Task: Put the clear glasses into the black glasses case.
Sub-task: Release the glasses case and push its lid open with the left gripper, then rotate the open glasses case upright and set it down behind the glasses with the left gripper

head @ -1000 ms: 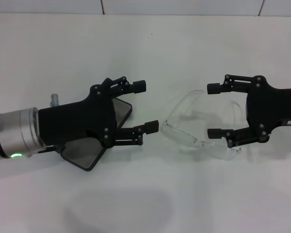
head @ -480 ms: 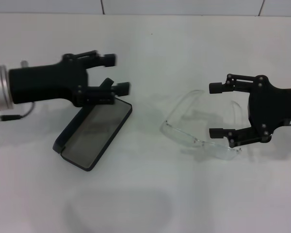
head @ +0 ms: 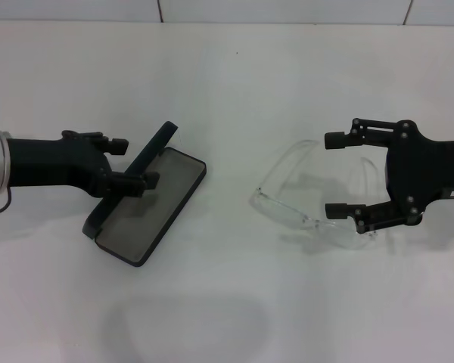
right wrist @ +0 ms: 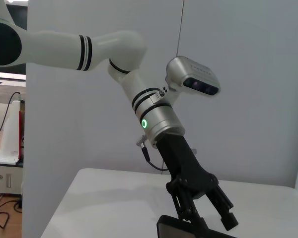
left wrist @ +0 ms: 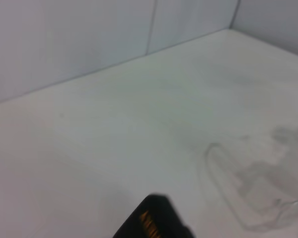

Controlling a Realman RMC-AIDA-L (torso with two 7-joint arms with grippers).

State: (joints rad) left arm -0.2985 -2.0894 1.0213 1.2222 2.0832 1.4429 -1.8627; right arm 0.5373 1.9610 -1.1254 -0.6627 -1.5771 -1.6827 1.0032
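Note:
The black glasses case (head: 153, 206) lies open left of centre, grey lining up, with its lid (head: 140, 160) standing up along the left side. My left gripper (head: 136, 162) reaches in from the left, open, one finger on each side of the lid. The lid's corner with orange lettering (left wrist: 151, 221) shows in the left wrist view. The clear glasses (head: 287, 212) lie on the table right of centre, arms pointing away. My right gripper (head: 331, 175) is open well above their right end, one finger over the far arm and one over the lens. The glasses (left wrist: 248, 186) show faintly in the left wrist view.
Everything sits on a white table (head: 234, 302) with a wall along the back. The right wrist view looks across at my left arm (right wrist: 154, 111), its gripper (right wrist: 206, 217) and the case's edge (right wrist: 176, 229).
My left gripper has pulled back to the left, off the open case, turned, and now straddles the raised lid. The right gripper and the glasses have barely moved.

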